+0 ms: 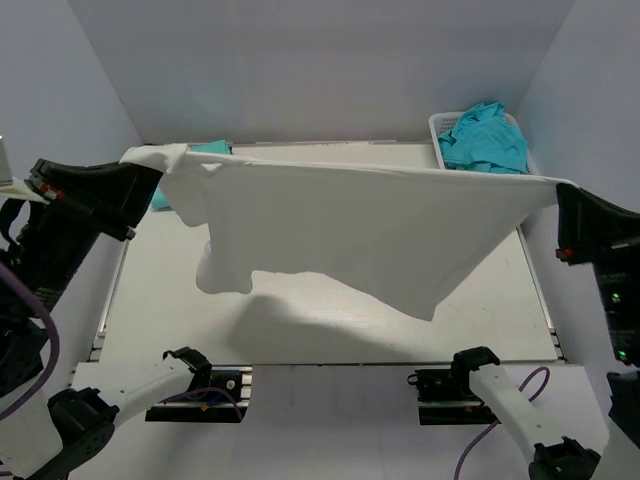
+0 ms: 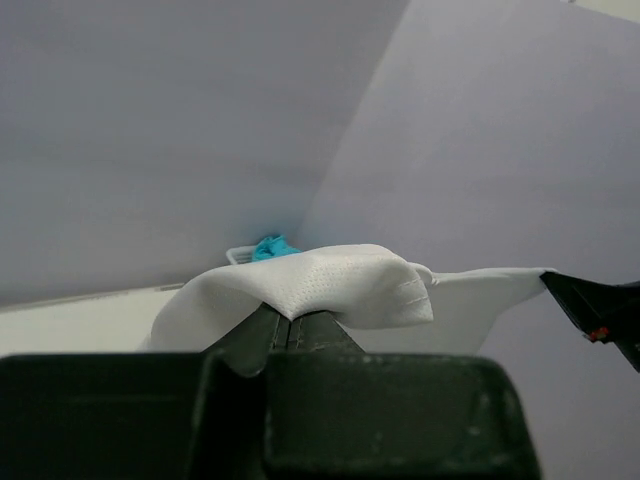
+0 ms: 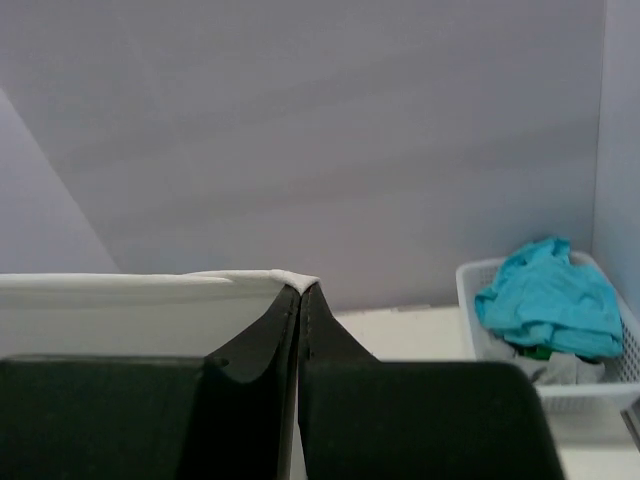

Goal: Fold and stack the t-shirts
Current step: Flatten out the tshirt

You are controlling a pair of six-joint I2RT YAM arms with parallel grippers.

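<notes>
Left gripper (image 2: 290, 322) is clamped shut on a bunched corner of the white t-shirt (image 1: 350, 225), held high over the left edge of the table (image 1: 180, 310); a teal t-shirt (image 1: 208, 148) lies just behind it at the far left. From there the white cloth stretches taut through the air, its lower edge hanging above the table with a shadow beneath. At the far end the right gripper (image 3: 300, 292) pinches the opposite corner closed, near the white basket (image 1: 438, 125) heaped with more teal t-shirts (image 1: 488, 135)
</notes>
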